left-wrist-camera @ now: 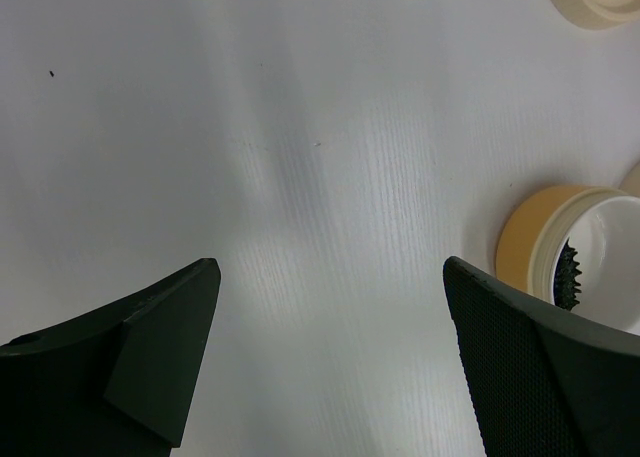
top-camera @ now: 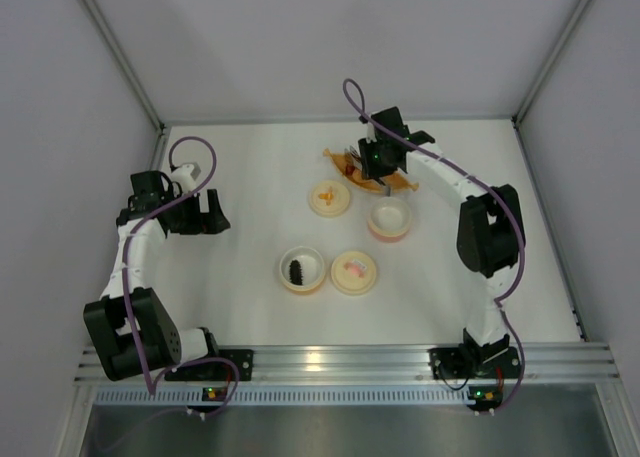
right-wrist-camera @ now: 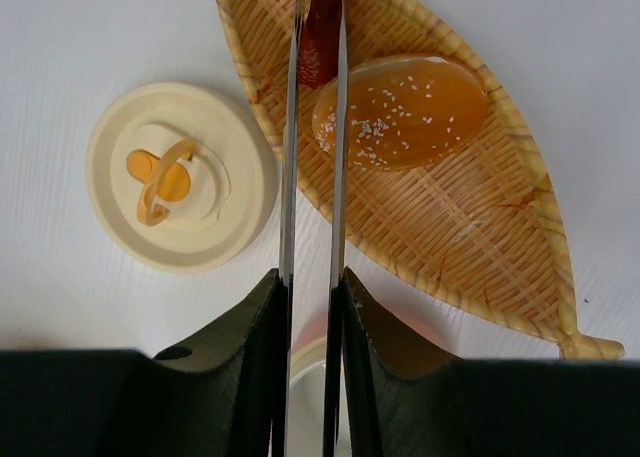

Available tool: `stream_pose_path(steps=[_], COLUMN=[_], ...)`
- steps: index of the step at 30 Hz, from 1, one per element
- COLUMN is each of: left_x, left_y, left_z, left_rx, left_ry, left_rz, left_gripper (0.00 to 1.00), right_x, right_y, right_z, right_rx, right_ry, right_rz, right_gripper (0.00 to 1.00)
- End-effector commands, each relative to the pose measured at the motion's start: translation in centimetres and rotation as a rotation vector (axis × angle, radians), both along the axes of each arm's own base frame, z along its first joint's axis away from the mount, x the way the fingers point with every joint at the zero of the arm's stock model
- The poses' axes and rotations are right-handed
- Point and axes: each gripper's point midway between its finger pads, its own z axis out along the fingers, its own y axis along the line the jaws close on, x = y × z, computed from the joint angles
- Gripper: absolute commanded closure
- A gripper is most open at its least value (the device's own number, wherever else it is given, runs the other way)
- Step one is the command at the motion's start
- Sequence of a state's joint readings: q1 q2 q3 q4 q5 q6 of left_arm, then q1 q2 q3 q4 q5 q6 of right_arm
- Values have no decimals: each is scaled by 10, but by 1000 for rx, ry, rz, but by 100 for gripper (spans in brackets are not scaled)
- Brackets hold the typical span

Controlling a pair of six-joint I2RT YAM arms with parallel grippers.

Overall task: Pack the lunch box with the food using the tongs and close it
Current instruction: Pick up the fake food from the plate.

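Slim tongs (right-wrist-camera: pixel 289 177) flank the dark red piece (right-wrist-camera: pixel 320 42), orange-brown lump (right-wrist-camera: pixel 400 112) alongside.

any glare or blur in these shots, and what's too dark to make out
Top external: soft even light, one glare patch on the metal rail. Left wrist: pale reflected streaks on the table; left fingers near-black, soft-edged. Right wrist: tongs gleam along their arms, woven dish and orange-brown food sharp, right fingers dark, little detail.

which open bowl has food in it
The near-left bowl, holding a black ridged piece; the pink bowl by the dish looks empty.
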State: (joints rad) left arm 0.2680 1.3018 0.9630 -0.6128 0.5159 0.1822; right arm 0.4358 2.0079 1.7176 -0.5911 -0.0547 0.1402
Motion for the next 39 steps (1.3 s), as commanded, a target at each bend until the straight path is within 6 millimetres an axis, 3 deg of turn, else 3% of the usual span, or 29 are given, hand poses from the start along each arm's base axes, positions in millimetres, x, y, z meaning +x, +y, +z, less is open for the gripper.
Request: stream_pose_path(steps=[1,17,28,39], left_x=[7,5,6,5], left_y=[4,2,2,1], left_z=[4,5,10,13], left_rx=[2,-14,-8,-12], left_ry=[-39,-36,-46,-49], left_rz=[3,2,0,-1], left_gripper=[2,2,2,2], right_x=[16,6,-3,-54], right_y=[8,-1,-15,-26], right_z=[32,83,89,133], right_rx=[66,129,110,116], right_ry=[-89,-182,-188,-245], right_rz=[-8,-6,6,133], right_gripper=[79,97,100,100])
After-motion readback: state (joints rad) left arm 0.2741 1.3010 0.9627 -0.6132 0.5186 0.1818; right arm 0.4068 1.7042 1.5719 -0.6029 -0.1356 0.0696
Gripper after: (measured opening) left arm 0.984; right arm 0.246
